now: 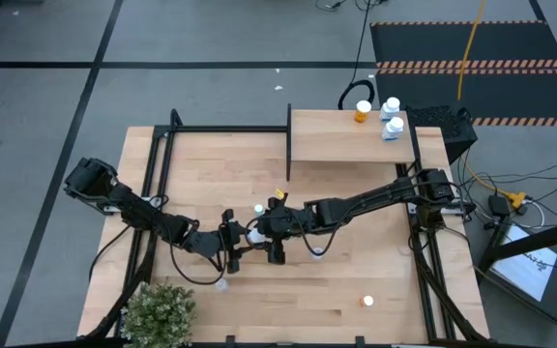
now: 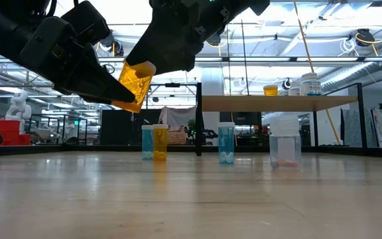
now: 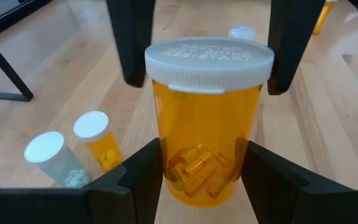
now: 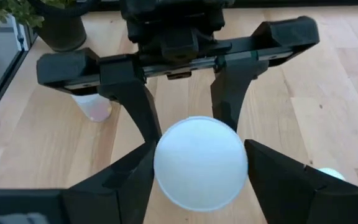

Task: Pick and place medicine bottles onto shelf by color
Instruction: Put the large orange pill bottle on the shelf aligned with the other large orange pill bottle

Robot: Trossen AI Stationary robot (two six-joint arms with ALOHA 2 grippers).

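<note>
A large orange medicine bottle (image 2: 135, 83) with a white cap hangs tilted above the table's middle, between both grippers. My left gripper (image 3: 204, 183) comes from the table's left and is shut on the bottle's body. My right gripper (image 4: 201, 168) comes from the right and is shut on its cap. The shelf (image 1: 351, 135) stands at the far right. It bears one orange bottle (image 1: 362, 112) and two pale blue ones (image 1: 393, 116). Several small bottles (image 2: 160, 143) stand upright on the table. My left gripper pinches the orange bottle's lower body (image 3: 166, 174) between its two fingers, which lie across it and slant down from the table's left. The bottle is lifted clear of the table and tilted. My right gripper has the bottle's white cap (image 4: 166, 155) between its two fingers, which meet the rim on opposite sides. It comes at the cap end-on, slanting down from the table's right.
A potted plant (image 1: 158, 309) stands at the near left corner. Black frame rails (image 1: 153, 164) run along the table's left and far sides. Loose bottles stand near the grippers (image 3: 98, 140) (image 3: 55, 158) and at the near right (image 1: 367, 302).
</note>
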